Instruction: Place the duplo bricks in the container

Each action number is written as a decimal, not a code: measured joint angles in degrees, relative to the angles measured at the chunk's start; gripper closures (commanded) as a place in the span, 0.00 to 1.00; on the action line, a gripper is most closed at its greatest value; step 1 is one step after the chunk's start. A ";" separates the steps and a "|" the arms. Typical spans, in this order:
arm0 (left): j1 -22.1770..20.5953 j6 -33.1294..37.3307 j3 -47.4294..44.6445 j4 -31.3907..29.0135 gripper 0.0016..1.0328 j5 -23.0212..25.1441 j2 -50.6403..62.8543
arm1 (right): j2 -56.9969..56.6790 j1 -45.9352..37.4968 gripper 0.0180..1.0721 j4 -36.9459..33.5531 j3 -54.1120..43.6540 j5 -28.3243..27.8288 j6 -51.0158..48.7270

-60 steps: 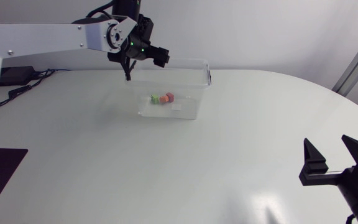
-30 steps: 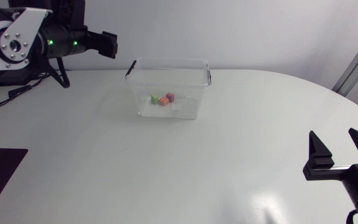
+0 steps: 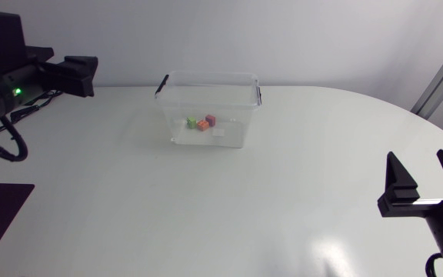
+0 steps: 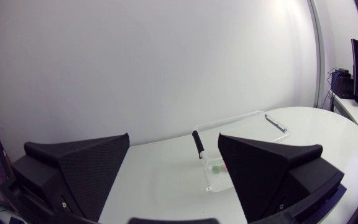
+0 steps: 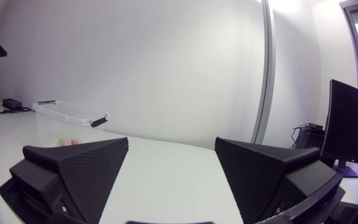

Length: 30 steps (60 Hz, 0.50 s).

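Head view: 3 duplo bricks point(image 3: 203, 123), green, orange and dark red, sit clustered inside the clear container point(image 3: 206, 77) at the far middle of the table point(image 3: 129, 200); none shows outside it. The left gripper point(image 3: 83, 75), fingers apart and empty, is beyond the container's left end and looks nearer. The right gripper point(image 3: 419, 158), likewise spread and empty, is well apart.

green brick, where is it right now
In the head view the green brick lies on the floor of the clear container at the table's far middle, just left of the orange brick.
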 measured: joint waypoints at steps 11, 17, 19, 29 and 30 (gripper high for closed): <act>0.79 -1.16 -7.23 -0.02 0.05 -0.02 -12.09 | 0.00 -0.02 0.04 0.26 0.00 0.00 0.00; 1.64 -1.53 -11.23 -0.52 0.05 -0.02 -17.79 | 0.00 -0.02 0.04 0.74 0.00 0.00 -0.02; 1.84 -1.77 -13.03 -0.83 0.05 -0.02 -20.09 | 0.00 -0.02 0.04 0.87 -0.02 0.00 -0.02; 3.28 -2.93 -21.03 -1.16 0.05 0.85 -28.50 | 0.00 -0.07 0.04 1.46 -1.20 -0.35 0.66; 3.41 -3.02 -21.49 -1.16 0.05 0.87 -28.94 | 0.00 -0.07 0.04 1.46 -1.29 -0.50 0.74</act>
